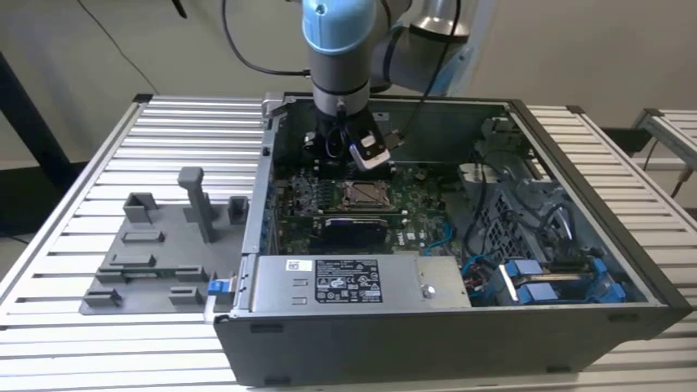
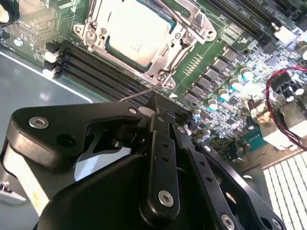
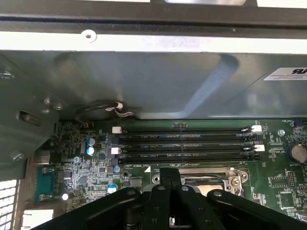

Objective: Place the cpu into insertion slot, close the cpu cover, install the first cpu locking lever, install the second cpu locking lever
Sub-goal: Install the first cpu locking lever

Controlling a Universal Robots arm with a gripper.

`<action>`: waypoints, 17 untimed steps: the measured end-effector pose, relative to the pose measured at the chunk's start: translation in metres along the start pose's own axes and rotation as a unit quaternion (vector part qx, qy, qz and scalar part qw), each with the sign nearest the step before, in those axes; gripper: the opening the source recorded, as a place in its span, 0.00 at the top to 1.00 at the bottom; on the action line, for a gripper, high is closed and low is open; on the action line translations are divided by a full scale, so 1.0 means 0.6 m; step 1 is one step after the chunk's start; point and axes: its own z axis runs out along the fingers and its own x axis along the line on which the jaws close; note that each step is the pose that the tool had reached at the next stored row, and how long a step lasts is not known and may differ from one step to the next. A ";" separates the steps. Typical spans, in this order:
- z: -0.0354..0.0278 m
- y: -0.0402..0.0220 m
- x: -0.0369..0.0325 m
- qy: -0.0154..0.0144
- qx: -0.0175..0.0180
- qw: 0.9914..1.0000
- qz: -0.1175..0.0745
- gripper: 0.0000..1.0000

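Silvery square cpu (image 2: 132,31) seated in silver-rimmed insertion slot (image 1: 363,194), mid-frame in exterior view. Thin silver frame cpu cover (image 2: 192,26) looks down. Black pincer (image 2: 163,108) closed, apparently empty, beside thin wire lever (image 2: 139,93), seemingly unlatched.

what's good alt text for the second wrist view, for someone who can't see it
The black gripper, shut, hangs over a green motherboard, its tip next to a thin metal lever that sticks out from a corner of the cpu cover. The cpu lies seated with that cover down around it.
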 end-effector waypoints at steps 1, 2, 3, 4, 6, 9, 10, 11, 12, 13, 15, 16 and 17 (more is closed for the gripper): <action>0.001 0.000 -0.001 -0.001 0.000 1.000 0.000 0.89; 0.002 0.000 -0.002 -0.002 -0.001 1.000 -0.001 0.89; 0.004 0.000 -0.003 -0.003 -0.001 1.000 -0.001 0.89; 0.005 0.000 -0.003 -0.004 -0.001 1.000 -0.001 0.89; 0.008 0.002 -0.004 -0.005 -0.002 1.000 -0.001 0.89; 0.012 0.009 -0.003 -0.006 -0.002 1.000 -0.002 0.89; 0.014 0.011 -0.003 -0.006 -0.002 1.000 -0.002 0.89; 0.015 0.012 -0.003 -0.006 -0.002 1.000 -0.002 0.89; 0.016 0.013 -0.003 -0.006 -0.002 1.000 -0.002 0.89; 0.016 0.013 -0.003 -0.006 -0.002 1.000 -0.002 0.89; 0.017 0.013 -0.003 -0.006 -0.002 1.000 -0.002 0.89; 0.017 0.012 -0.003 -0.006 -0.002 1.000 -0.002 0.89; 0.018 0.012 -0.003 -0.006 -0.002 1.000 -0.002 0.89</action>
